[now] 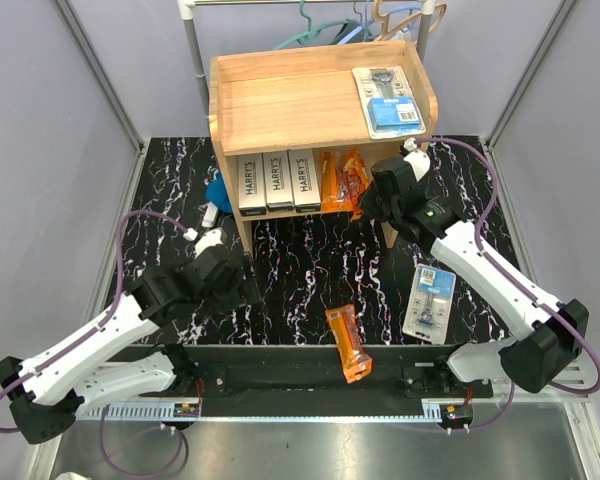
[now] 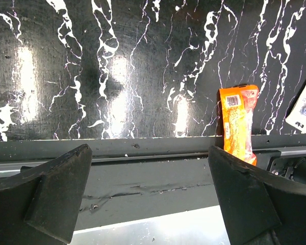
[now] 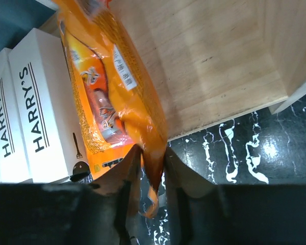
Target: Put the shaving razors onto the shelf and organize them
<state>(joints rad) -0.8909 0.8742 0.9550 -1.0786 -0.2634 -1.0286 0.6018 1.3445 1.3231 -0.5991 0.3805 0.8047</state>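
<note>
Pinches an orange packet (image 3: pixel 107 92) by its tail in the right gripper (image 3: pixel 150 155), long axis pointing into the lower tier of the shelf (image 3: pixel 219 66) beside the HARRY'S boxes (image 3: pixel 35 112), with the left gripper (image 2: pixel 148 168) spread wide, empty.

A black marbled table (image 1: pixel 300 270) holds a metal rail (image 1: pixel 192 50) with hangers (image 1: pixel 320 36); something blue (image 1: pixel 217 190) lies near its post.

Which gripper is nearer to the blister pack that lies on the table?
Right. The right gripper is at the shelf's lower tier, beyond the blister pack, shut on an orange packet. The left gripper hangs open far to the pack's left.
</note>
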